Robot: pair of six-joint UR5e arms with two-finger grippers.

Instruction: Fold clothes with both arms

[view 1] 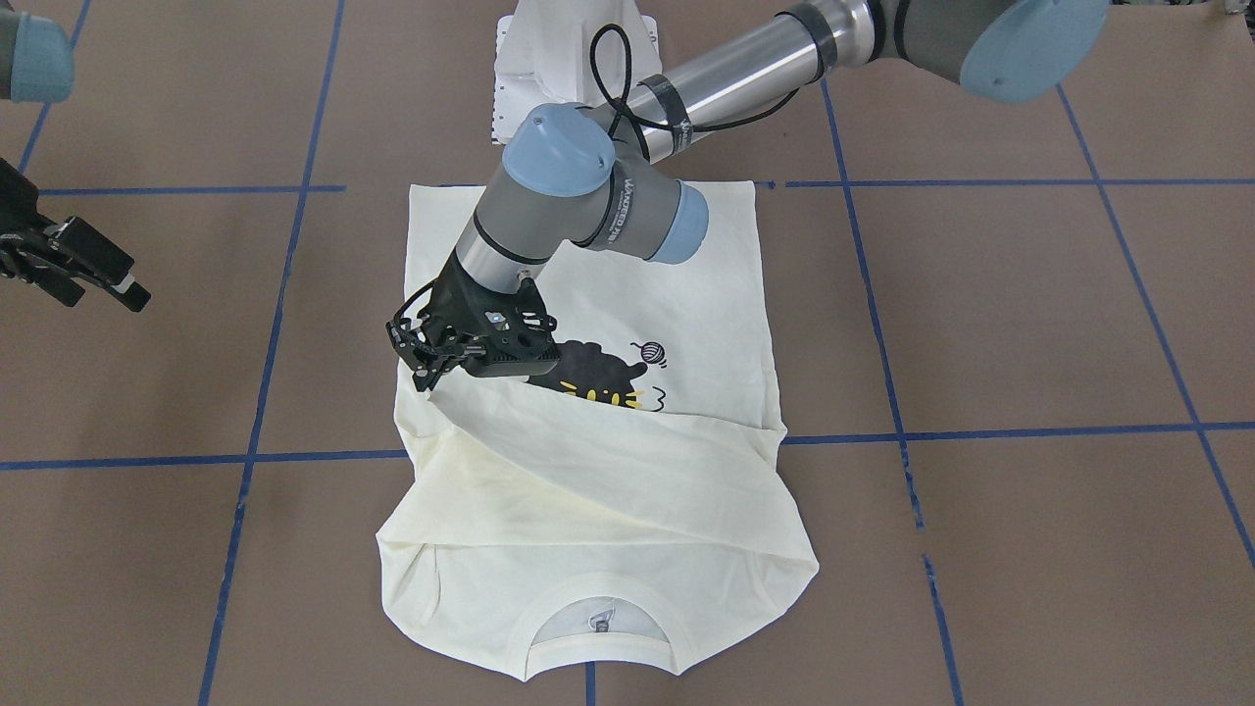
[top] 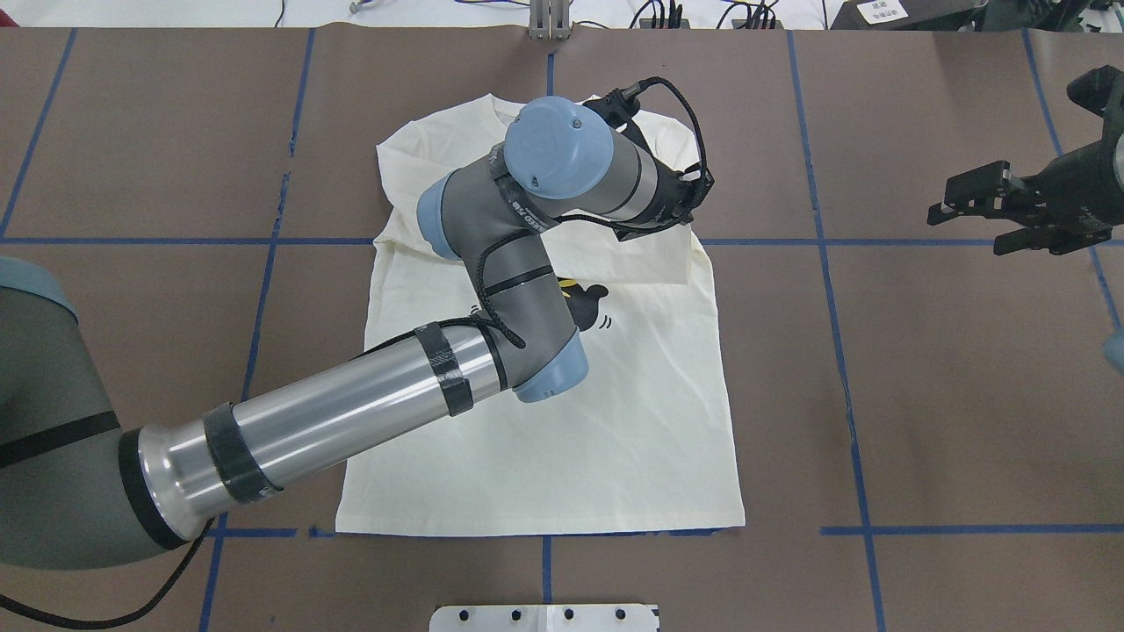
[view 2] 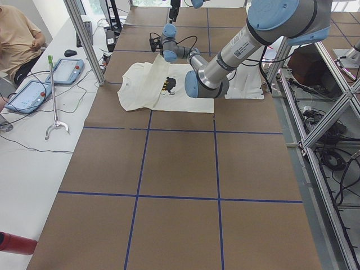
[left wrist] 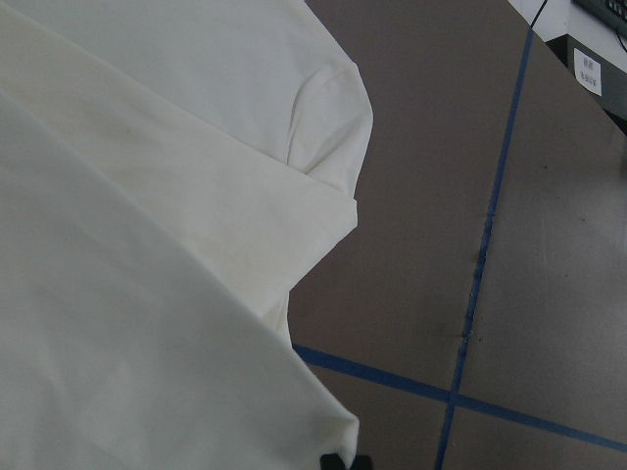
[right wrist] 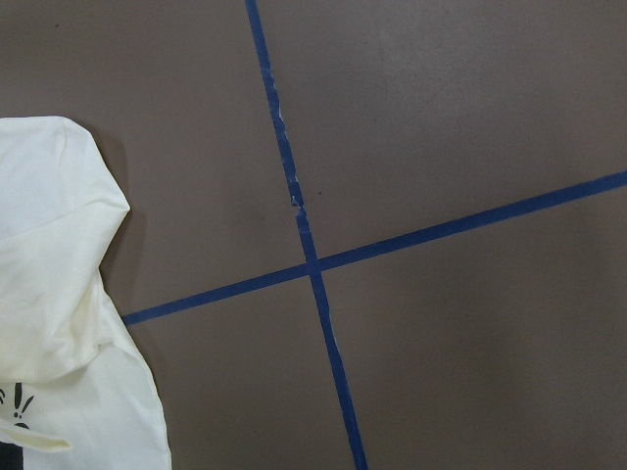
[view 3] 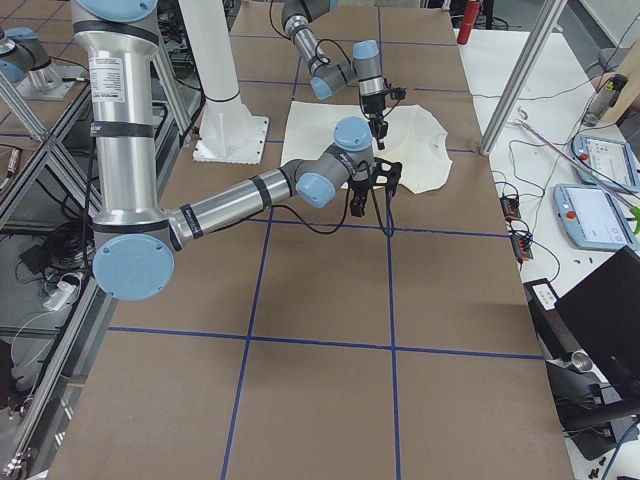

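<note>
**Cream shirt mid-table, left gripper on a fold**

Shirt (view 1: 706, 294) lies flat on the brown table (view 1: 1029, 314), roughly centred on the blue tape (view 1: 980, 432) grid. Print side up. Collar (view 1: 588, 591) points to the operators' side, hem to the robot's base. A wide band of cloth, the fold (view 1: 608, 461), is drawn slantwise across the chest. It covers the lower part of the cat print (view 1: 598, 378); the cat's back and a small yarn ball show above it.

Left arm reaches across over the shirt. Left gripper (view 1: 428, 378) points down at the shirt's edge on the robot's right side, right at the end of the fold. Fingertips look pinched together on the cloth, which rises in a small peak to meet them. Left wrist view: layered cream cloth, bare table beside it, only a sliver of black at the bottom edge.

Right gripper (top: 970, 224) hangs over bare table, well apart from the shirt on the robot's right. Fingers spread, nothing between them. Right wrist view: a tape crossing, with the shirt's edge at the lower left.
</note>
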